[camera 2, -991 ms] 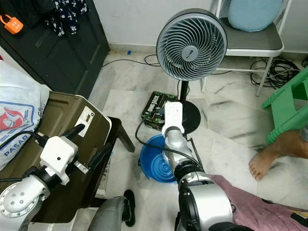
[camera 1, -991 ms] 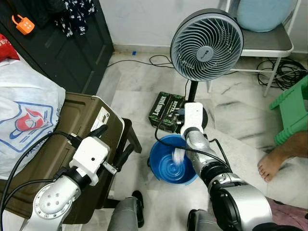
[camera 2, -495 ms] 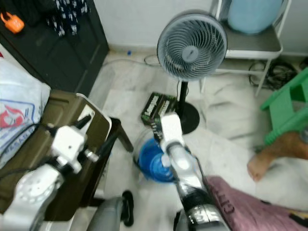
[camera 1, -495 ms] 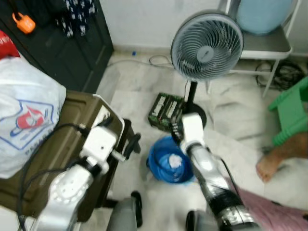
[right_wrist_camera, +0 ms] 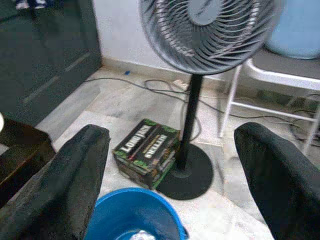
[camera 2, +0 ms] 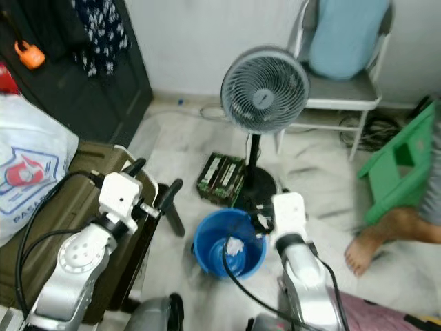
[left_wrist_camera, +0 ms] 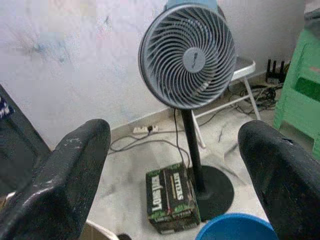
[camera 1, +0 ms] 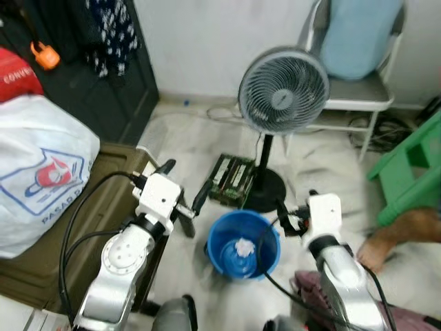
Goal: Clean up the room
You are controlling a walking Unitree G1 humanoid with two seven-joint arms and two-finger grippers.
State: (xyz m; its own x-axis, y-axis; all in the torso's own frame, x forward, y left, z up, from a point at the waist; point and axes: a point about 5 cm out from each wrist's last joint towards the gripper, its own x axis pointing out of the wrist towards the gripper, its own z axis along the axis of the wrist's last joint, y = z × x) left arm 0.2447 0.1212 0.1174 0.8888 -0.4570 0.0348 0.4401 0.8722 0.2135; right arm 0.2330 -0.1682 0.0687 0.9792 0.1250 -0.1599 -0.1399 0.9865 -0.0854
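A blue bucket (camera 1: 243, 247) stands on the marble floor in front of me, with a crumpled white wad (camera 1: 242, 246) lying at its bottom. My right gripper (camera 1: 288, 219) hovers just right of the bucket's rim, open and holding nothing. Its wrist view looks past the wide-apart fingers (right_wrist_camera: 70, 175) at the bucket (right_wrist_camera: 135, 215) and the wad (right_wrist_camera: 142, 235). My left gripper (camera 1: 186, 176) is raised to the left of the bucket, also open and empty, pointing toward the fan (left_wrist_camera: 187, 55).
A standing fan (camera 1: 282, 89) and a green-and-black carton (camera 1: 231, 181) sit just behind the bucket. An olive case (camera 1: 69, 227) with a white bag (camera 1: 41, 172) is at my left. At the right are a chair (camera 1: 358, 89), a green stool (camera 1: 406, 172) and a person's foot (camera 1: 400, 234).
The camera has lifted and pulled back. My right gripper has come out from over the bucket to its right side, leaving the white wad inside. My left arm has barely moved.
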